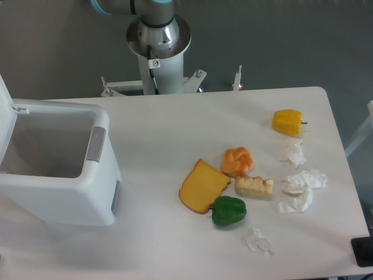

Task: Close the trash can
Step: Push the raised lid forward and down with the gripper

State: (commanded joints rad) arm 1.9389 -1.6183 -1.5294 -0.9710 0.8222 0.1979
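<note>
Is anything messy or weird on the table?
Yes. Crumpled tissues lie scattered on the right side near the yellow pepper, not in the trash can, which stands with its lid open on the left.

The robot arm (152,29) has a silver-grey base joint, light-blue cap, white pedestal and small warning sticker.

Arm base (157,35) upright, end effector unseen.
</note>
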